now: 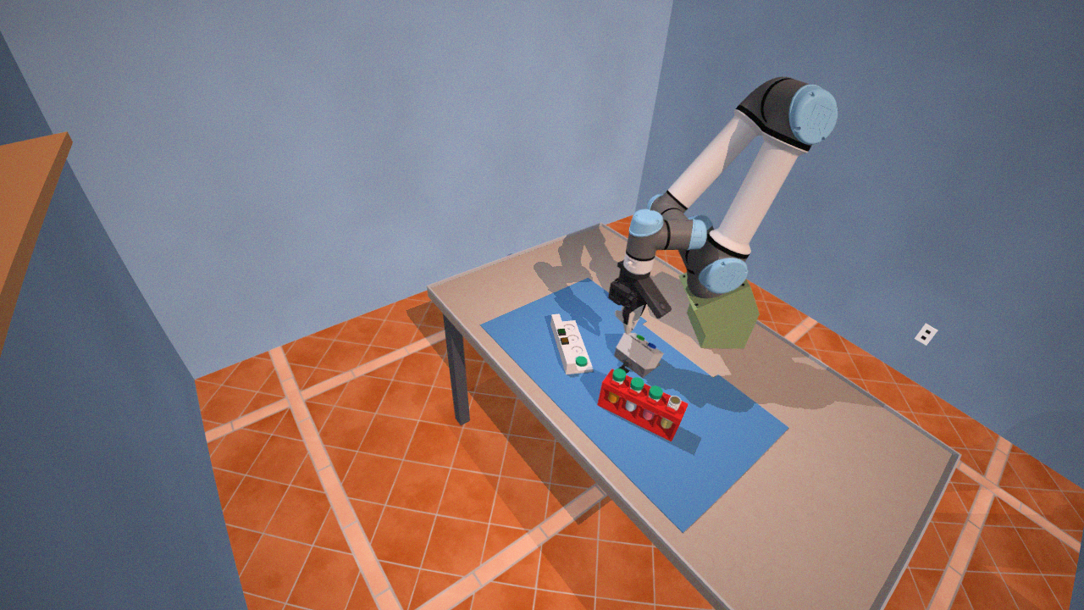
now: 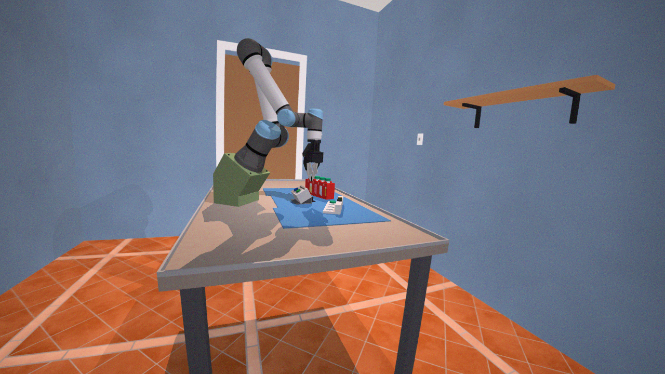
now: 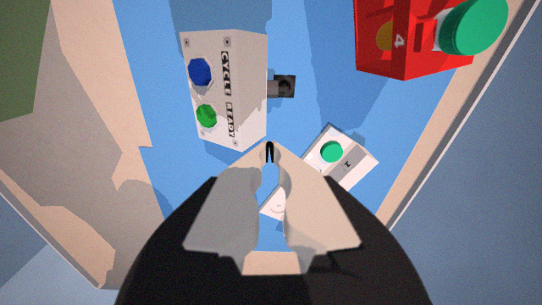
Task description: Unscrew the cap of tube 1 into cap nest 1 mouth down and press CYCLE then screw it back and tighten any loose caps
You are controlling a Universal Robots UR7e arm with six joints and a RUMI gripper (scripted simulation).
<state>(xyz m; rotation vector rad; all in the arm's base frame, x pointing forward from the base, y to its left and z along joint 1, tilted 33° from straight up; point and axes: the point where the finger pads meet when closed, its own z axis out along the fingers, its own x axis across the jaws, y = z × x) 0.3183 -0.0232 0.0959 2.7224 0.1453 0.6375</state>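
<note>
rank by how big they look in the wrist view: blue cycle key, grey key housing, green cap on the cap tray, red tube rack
Largest to smallest:
1. red tube rack, cut off by the frame, and grey key housing: too close to rank
2. blue CYCLE key and green cap: alike

White tubes, light-blue caps, black tool

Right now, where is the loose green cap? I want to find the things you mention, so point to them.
The round green cap point(image 1: 581, 362) point(image 2: 332, 201) point(image 3: 331, 152) sits on the white cap tray point(image 1: 578, 367) point(image 2: 329, 209) point(image 3: 357, 173), at its "1" end, beside the red tube rack point(image 1: 643, 416) point(image 2: 329, 191) point(image 3: 381, 57).
</note>
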